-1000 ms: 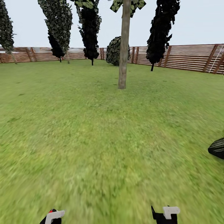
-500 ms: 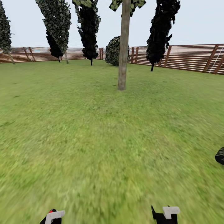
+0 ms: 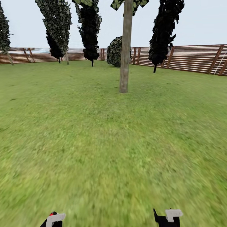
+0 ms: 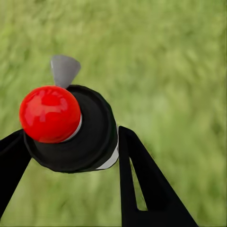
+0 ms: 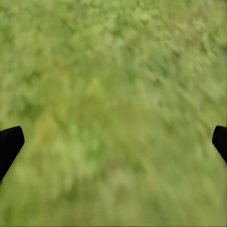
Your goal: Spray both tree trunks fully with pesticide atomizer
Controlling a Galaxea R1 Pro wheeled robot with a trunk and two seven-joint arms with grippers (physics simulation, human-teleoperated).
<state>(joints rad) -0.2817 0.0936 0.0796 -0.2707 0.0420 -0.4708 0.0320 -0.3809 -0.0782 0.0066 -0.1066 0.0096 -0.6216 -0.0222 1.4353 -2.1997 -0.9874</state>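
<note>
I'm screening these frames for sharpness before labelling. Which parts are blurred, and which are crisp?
Head view: the tree trunk and fence are crisp; the near grass smears. Left wrist view: the pesticide atomizer in the left pincer is sharp, the grass behind it soft. Right wrist view: the grass is blurred throughout, with the right pincer tips sharp at the edges.

Base rolled forward: tree trunk (image 3: 124, 63) sits nearer ahead of the grippers; dark object by the right gripper (image 3: 166, 217) is gone.
</note>
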